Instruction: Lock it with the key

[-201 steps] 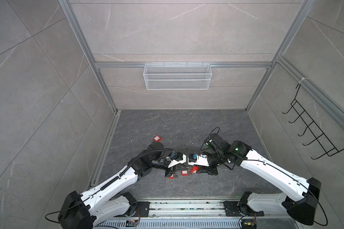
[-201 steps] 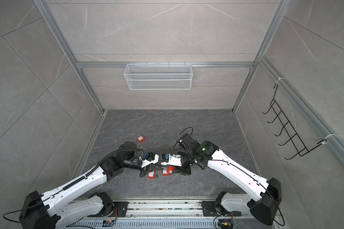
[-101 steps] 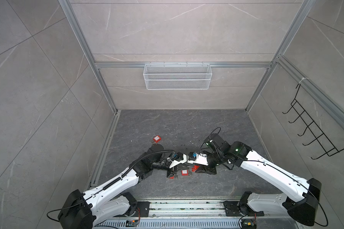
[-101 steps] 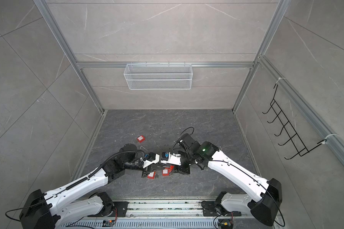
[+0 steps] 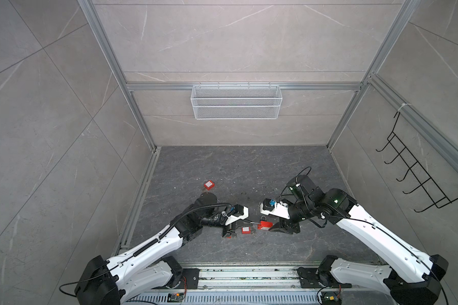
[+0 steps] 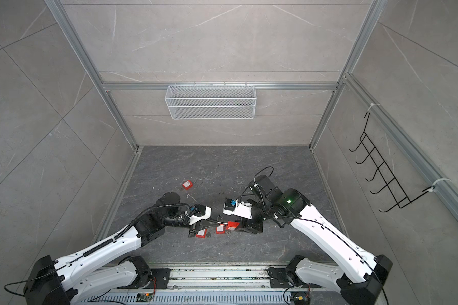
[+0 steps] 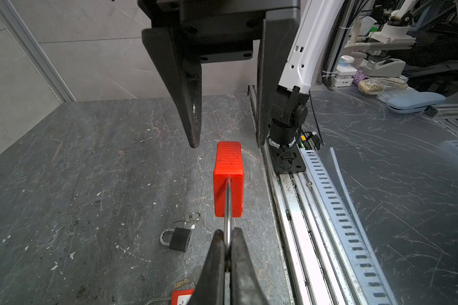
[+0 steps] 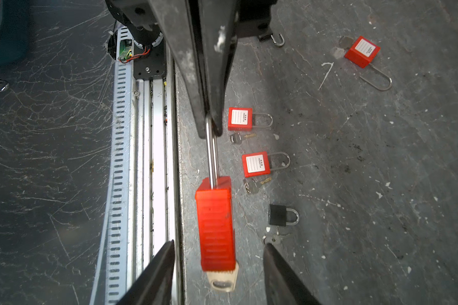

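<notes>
A red padlock (image 7: pixel 228 179) hangs level above the floor, and my left gripper (image 7: pixel 228 233) is shut on its steel shackle. A pale key (image 8: pixel 222 281) sticks out of the lock's bottom end. My right gripper (image 8: pixel 218 244) stands open, one finger on each side of that end (image 8: pixel 216 224), touching neither the lock nor the key. In both top views the lock (image 5: pixel 265 225) (image 6: pixel 233 225) sits between the left gripper (image 5: pixel 245 223) and the right gripper (image 5: pixel 274 228), near the front of the floor.
On the floor under the arms lie two red padlocks (image 8: pixel 239 118) (image 8: pixel 255 163), each with a key beside it, and a small black padlock (image 8: pixel 278 215). Another red padlock (image 5: pixel 209 184) lies further back. The metal rail (image 8: pixel 154 132) runs along the front edge.
My right gripper's jaws have spread apart from the key end of the red padlock and drawn back a little. The left gripper and the lock have stayed put.
</notes>
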Controlling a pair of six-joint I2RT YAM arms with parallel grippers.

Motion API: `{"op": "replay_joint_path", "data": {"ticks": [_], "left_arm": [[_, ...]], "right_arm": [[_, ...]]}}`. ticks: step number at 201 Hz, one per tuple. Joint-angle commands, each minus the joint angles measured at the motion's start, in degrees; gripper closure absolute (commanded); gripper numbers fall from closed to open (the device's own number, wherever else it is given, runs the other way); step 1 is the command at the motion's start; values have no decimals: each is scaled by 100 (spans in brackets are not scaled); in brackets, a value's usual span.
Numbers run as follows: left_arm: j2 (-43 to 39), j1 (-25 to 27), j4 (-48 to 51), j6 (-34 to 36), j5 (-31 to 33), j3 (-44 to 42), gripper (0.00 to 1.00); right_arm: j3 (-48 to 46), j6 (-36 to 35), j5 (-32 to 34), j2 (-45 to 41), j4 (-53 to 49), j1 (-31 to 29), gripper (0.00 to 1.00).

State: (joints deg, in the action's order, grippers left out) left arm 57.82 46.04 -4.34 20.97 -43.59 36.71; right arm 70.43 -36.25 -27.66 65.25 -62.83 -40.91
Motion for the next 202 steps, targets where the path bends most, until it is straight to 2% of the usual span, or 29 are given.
{"op": "replay_joint_path", "data": {"ticks": [1, 60, 101, 122, 171, 202], "left_arm": [[-190, 3, -235, -26, -97, 61, 100], [-210, 6, -208, -95, -219, 82, 100], [-189, 12, -288, -209, -290, 91, 100], [-192, 10, -337, -269, -299, 80, 100], [-258, 11, -481, -398, -238, -14, 100], [-180, 19, -631, -480, -194, -43, 100]], "right_arm": [[250, -203, -167, 134, -881, 56, 47], [108, -251, 215, 383, -918, 100, 51], [30, -277, 285, 678, -613, 100, 57], [-102, -248, 524, 715, -289, 100, 61], [-652, -199, 977, 253, 783, 100, 71], [-1049, -321, 941, -162, 1409, 91, 71]]}}
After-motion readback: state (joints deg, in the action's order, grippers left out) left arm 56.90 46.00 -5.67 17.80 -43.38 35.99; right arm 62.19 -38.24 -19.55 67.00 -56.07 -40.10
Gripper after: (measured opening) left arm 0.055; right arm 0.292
